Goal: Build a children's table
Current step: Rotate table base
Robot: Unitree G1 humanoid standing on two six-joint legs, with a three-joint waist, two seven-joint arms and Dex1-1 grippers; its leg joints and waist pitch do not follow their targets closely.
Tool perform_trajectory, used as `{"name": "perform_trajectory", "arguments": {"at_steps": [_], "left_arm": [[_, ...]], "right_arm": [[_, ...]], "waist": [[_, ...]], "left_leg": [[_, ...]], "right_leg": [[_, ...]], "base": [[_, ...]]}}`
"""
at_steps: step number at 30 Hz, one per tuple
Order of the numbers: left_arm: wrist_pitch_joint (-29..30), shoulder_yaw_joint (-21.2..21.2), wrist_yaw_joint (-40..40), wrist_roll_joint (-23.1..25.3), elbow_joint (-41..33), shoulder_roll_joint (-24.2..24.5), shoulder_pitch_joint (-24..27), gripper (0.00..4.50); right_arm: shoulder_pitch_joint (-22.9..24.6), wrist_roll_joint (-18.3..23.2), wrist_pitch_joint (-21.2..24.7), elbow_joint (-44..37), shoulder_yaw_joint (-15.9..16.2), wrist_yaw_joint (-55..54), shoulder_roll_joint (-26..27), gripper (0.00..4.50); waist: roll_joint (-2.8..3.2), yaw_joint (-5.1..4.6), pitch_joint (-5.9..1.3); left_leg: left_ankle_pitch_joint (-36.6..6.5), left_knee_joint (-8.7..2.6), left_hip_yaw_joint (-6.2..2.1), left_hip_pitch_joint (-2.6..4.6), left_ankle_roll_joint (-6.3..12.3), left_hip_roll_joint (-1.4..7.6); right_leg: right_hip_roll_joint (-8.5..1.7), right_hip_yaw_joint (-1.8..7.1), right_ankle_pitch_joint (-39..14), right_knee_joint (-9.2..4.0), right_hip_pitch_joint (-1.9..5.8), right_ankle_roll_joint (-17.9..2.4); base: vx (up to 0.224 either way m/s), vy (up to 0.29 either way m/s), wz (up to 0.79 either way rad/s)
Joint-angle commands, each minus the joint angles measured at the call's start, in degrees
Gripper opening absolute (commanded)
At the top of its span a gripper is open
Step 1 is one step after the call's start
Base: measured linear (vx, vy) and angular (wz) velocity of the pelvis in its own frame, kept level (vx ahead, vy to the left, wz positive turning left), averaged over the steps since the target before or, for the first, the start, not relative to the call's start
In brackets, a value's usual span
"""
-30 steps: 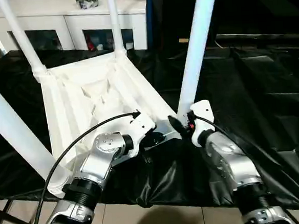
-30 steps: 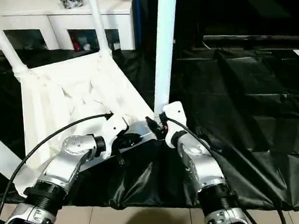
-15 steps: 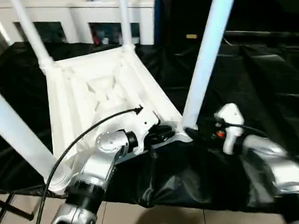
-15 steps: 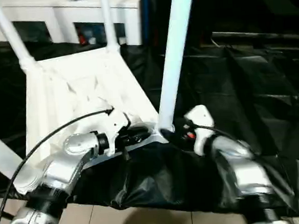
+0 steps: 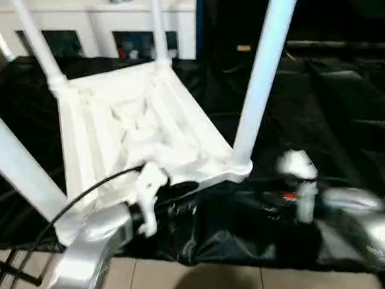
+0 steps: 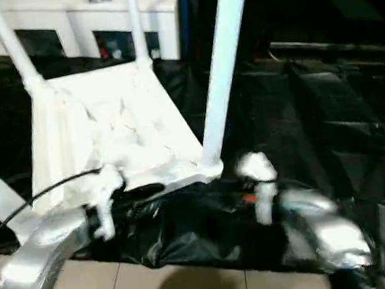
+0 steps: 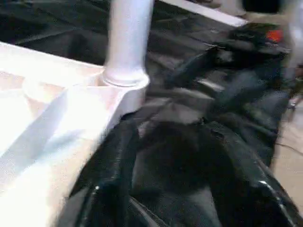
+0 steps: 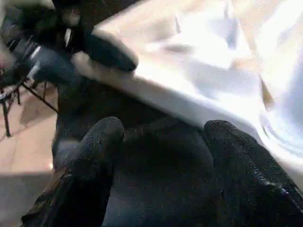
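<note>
Your left gripper [image 5: 173, 192] sits at the near edge of the upside-down table [image 5: 132, 129], its dark fingers [image 7: 113, 170] spread apart with nothing between them; in the left wrist view they straddle bare black sheet [image 5: 322, 109] just beside the table's near corner. That table lies with its ribbed underside up on the sheet, ahead of and between your two arms. Four legs stand up from its corner sockets: a near left leg [image 5: 15, 163], a far left leg [image 5: 37, 43], a far right leg [image 5: 158, 24], and a near right leg [image 5: 263, 73], which rises from the corner closest to both grippers. A white cabinet [image 5: 91, 22] with glass doors stands behind the table.

Your right gripper [image 8: 161, 156] is just to the right of that near right corner, apart from it, over the black sheet. Its two fingers [image 8: 94, 161] stand open and hold nothing; the right wrist view looks past them onto the table's near rim and across to your left gripper.
</note>
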Motion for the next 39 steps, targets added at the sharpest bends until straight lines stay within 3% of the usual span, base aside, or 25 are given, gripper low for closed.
{"name": "perform_trajectory", "arguments": {"at_steps": [1, 4, 7, 10, 13, 15, 17, 18, 19, 23, 24, 28, 30, 31, 32, 33, 34, 37, 39], "left_arm": [[1.5, 0.3, -0.3, -0.8, -2.7, 1.5, 2.1, 2.75], [2.7, 1.2, 0.0, -1.4, -5.4, 3.4, 5.3, 2.85], [4.5, 2.0, -0.4, -2.5, -8.4, 5.8, 7.9, 3.2], [5.0, 3.2, -2.0, -3.6, -10.5, 8.4, 10.7, 3.33], [5.5, 4.6, -2.9, -3.8, -11.8, 10.8, 13.3, 3.65], [4.3, 7.0, -4.8, -3.7, -11.3, 13.9, 16.1, 3.65], [3.6, 8.4, -5.6, -4.1, -11.0, 15.7, 17.4, 3.8], [3.2, 9.5, -6.4, -4.6, -11.0, 16.9, 18.2, 3.8], [2.7, 11.2, -7.8, -5.5, -11.0, 18.4, 19.0, 3.97], [1.7, 14.0, -9.9, -6.8, -10.0, 20.6, 19.8, 4.13], [1.1, 14.9, -10.1, -7.0, -9.3, 21.2, 19.6, 4.32], [-1.6, 16.4, -8.5, -7.4, -6.7, 20.4, 16.3, 4.48], [-3.1, 15.5, -5.6, -9.4, -5.6, 15.5, 10.0, 4.48], [-3.1, 15.5, -5.6, -9.4, -5.6, 15.5, 10.0, 4.48], [-3.7, 14.2, -4.6, -10.0, -5.3, 13.3, 7.3, 4.48], [-3.9, 13.5, -4.5, -9.9, -5.0, 12.6, 6.2, 4.48], [-4.2, 12.9, -4.4, -9.8, -4.6, 11.9, 5.4, 4.48], [-4.6, 10.9, -4.0, -10.1, -2.8, 9.4, 1.9, 4.48], [-4.1, 9.2, -5.0, -11.1, -1.9, 8.2, -0.3, 4.48]], "right_arm": [[-3.5, -3.2, -3.3, 4.8, 0.2, -3.4, 1.8, 3.11], [-8.5, -6.9, -7.2, 12.6, -0.1, -10.5, 4.8, 3.11], [-12.2, -7.9, -9.4, 18.6, -0.8, -15.7, 6.3, 3.11], [-14.2, -8.3, -10.1, 22.0, -1.8, -18.1, 7.0, 3.11], [-16.6, -10.6, -10.7, 26.9, -2.3, -23.0, 7.1, 3.11], [-20.0, -13.3, -12.9, 34.6, -4.4, -32.7, 7.2, 3.11], [-21.9, -13.7, -14.6, 38.9, -6.1, -38.3, 7.2, 3.11], [-22.8, -13.5, -16.0, 41.1, -7.2, -40.9, 7.0, 3.11], [-23.7, -13.1, -17.5, 43.4, -8.3, -43.7, 6.7, 3.11], [-24.2, -13.0, -19.3, 45.2, -9.4, -45.9, 6.3, 3.11], [-24.1, -12.9, -20.0, 45.3, -9.5, -45.3, 6.5, 3.11], [-23.2, -13.2, -22.4, 45.6, -9.2, -43.6, 7.1, 3.11], [-20.2, -13.2, -22.1, 42.5, -8.6, -42.0, 7.6, 3.11], [-20.2, -13.2, -22.1, 42.5, -8.6, -42.0, 7.6, 3.11], [-18.4, -13.0, -21.5, 40.6, -8.2, -41.3, 7.8, 3.11], [-17.8, -13.0, -21.2, 40.1, -8.0, -41.1, 7.8, 3.11], [-17.3, -13.2, -20.8, 39.6, -7.6, -41.1, 7.9, 3.11], [-15.7, -14.3, -19.8, 38.1, -6.0, -41.0, 8.2, 3.11], [-15.1, -15.2, -18.8, 37.1, -4.7, -40.6, 9.0, 3.11]], "waist": [[-0.81, 0.0, -2.78], [-0.55, -0.09, -2.96], [-0.84, 0.01, -3.08], [-0.73, 0.21, -3.09], [-0.9, 0.39, -3.11], [-0.74, 0.25, -2.91], [-0.79, 0.23, -2.84], [-0.4, 0.59, -2.81], [-0.03, 0.83, -2.76], [-0.12, 0.53, -2.99], [0.12, 0.38, -3.1], [-0.47, -0.2, -3.24], [-0.55, -0.16, -3.12], [-0.55, -0.16, -3.12], [-0.27, 0.14, -3.21], [-0.69, 0.32, -3.41], [-0.74, 0.34, -3.5], [-0.61, 0.24, -3.3], [-0.28, 0.11, -3.22]], "left_leg": [[-15.4, -3.58, -0.36, 0.42, 1.46, 1.37], [-14.7, -3.49, -0.3, 0.78, 0.46, 1.35], [-13.8, -3.5, -0.12, 0.91, 0.3, 1.24], [-13.0, -3.45, 0.0, 0.87, 0.28, 1.15], [-13.2, -3.51, 0.02, 0.94, -0.1, 1.16], [-14.6, -3.56, -0.01, 0.87, -1.11, 0.94], [-17.0, -3.47, 0.08, 1.29, -1.83, 0.92], [-18.6, -3.29, 0.18, 1.79, -2.35, 0.92], [-20.2, -3.46, 0.06, 1.81, -2.96, 0.92], [-19.6, -3.51, -0.12, 1.27, -3.12, 0.75], [-19.0, -3.47, -0.14, 1.11, -2.84, 0.7], [-17.3, -3.15, 0.03, 0.77, -1.7, 0.6], [-17.2, -3.07, 0.19, 1.08, -1.72, 0.75], [-17.2, -3.07, 0.19, 1.08, -1.72, 0.75], [-17.0, -3.02, 0.19, 1.19, -1.85, 0.8], [-15.9, -3.12, 0.03, 0.9, -1.91, 0.84], [-15.3, -3.04, 0.03, 0.8, -1.79, 0.79], [-15.8, -2.98, 0.15, 0.84, -1.66, 0.71], [-18.0, -3.03, -0.08, 0.87, -2.38, 0.63]], "right_leg": [[-3.46, 1.97, -19.1, -5.22, 1.76, -9.0], [-3.31, 2.11, -16.4, -4.82, 1.57, -9.4], [-3.06, 2.07, -13.2, -4.56, 1.71, -10.1], [-2.9, 2.12, -10.1, -4.19, 1.83, -10.3], [-2.9, 2.09, -9.9, -4.12, 1.85, -10.1], [-3.04, 2.08, -12.6, -4.22, 1.65, -9.9], [-2.95, 2.17, -15.8, -4.45, 1.25, -9.0], [-2.91, 2.27, -16.9, -4.59, 0.75, -8.5], [-2.62, 2.22, -16.8, -4.58, 0.76, -7.6], [-2.45, 2.14, -13.1, -3.98, 1.26, -7.7], [-2.51, 2.14, -11.7, -3.85, 1.45, -8.0], [-2.59, 2.24, -9.9, -3.74, 1.76, -9.1], [-2.56, 2.33, -10.5, -3.84, 1.6, -9.5], [-2.56, 2.33, -10.5, -3.84, 1.6, -9.5], [-2.64, 2.43, -9.5, -3.75, 1.59, -10.0], [-2.64, 2.29, -8.0, -3.39, 2.0, -10.0], [-2.68, 2.29, -7.5, -3.3, 2.09, -10.1], [-2.66, 2.35, -9.2, -3.6, 1.94, -9.6], [-2.83, 2.31, -13.7, -3.83, 1.83, -8.7]], "base": [[0.0, 0.0, 0.0], [0.0, 0.0, 0.0], [0.0, 0.0, 0.0], [0.0, 0.0, 0.0], [0.0, 0.0, 0.0], [0.0, 0.0, 0.0], [0.0, 0.0, 0.0], [0.0, 0.0, 0.0], [0.0, 0.0, 0.0], [0.0, 0.0, 0.0], [0.0, 0.0, 0.0], [0.0, 0.0, 0.0], [0.0, 0.0, 0.0], [0.0, 0.0, 0.0], [0.0, 0.0, 0.0], [0.0, 0.0, 0.0], [0.0, 0.0, 0.0], [0.0, 0.0, 0.0], [0.0, 0.0, 0.0]]}}
